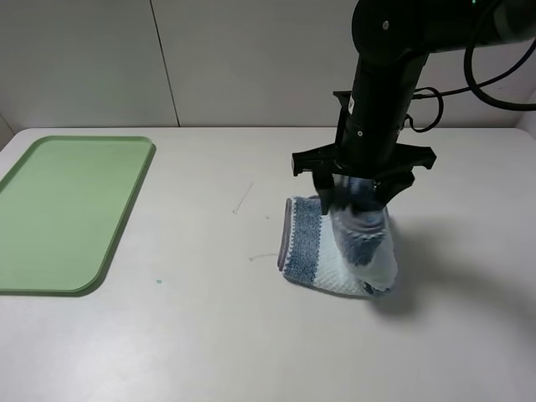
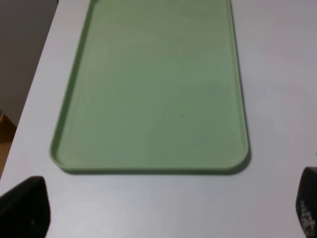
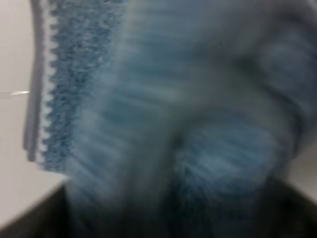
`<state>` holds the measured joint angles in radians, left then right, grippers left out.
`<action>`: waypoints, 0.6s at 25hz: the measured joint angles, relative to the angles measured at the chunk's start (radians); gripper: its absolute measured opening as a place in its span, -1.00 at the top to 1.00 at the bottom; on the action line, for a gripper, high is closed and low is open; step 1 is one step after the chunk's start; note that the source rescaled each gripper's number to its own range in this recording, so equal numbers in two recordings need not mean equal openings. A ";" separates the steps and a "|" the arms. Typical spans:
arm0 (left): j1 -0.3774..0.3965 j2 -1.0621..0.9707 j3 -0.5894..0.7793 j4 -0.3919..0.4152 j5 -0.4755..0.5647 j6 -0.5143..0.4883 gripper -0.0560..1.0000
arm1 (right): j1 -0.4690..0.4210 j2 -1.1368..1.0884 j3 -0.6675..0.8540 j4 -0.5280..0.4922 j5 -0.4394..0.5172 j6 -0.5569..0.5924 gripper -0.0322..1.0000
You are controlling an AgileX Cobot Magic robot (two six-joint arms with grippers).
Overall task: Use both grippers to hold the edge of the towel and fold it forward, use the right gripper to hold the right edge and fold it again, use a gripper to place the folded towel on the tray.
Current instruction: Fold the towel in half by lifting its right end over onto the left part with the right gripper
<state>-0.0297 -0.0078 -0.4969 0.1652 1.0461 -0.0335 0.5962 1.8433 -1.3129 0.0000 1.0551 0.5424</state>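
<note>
1. Right matte-black gripper [image 1: 358,199]: jaws spread apart, released, over the humped, striped slate-blue and whitish terry towel [image 1: 322,251].
2. Towel lies folded on the white table [image 1: 209,335], well apart from the flat pale-green plastic tray [image 1: 59,209].
3. Left gripper [image 2: 166,210]: jaws wide, empty, near the tray.

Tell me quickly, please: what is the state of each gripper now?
Left gripper: open, holding nothing.
Right gripper: jaws apart over the towel; looks open.
</note>
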 joint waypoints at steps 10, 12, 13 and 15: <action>0.000 0.000 0.000 0.000 0.000 0.000 -1.00 | 0.000 -0.010 -0.001 0.074 -0.041 -0.045 -1.00; 0.000 0.000 0.000 0.000 0.000 0.000 -1.00 | 0.000 -0.030 -0.001 0.066 -0.040 -0.045 -1.00; 0.000 0.000 0.000 0.000 0.000 0.000 -1.00 | 0.000 -0.043 -0.001 0.058 -0.039 -0.045 -1.00; 0.000 0.000 0.000 0.000 -0.001 0.000 -1.00 | 0.000 -0.070 -0.001 0.037 -0.026 -0.049 -1.00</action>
<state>-0.0297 -0.0078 -0.4969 0.1655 1.0450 -0.0335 0.5962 1.7732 -1.3138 0.0369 1.0287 0.4933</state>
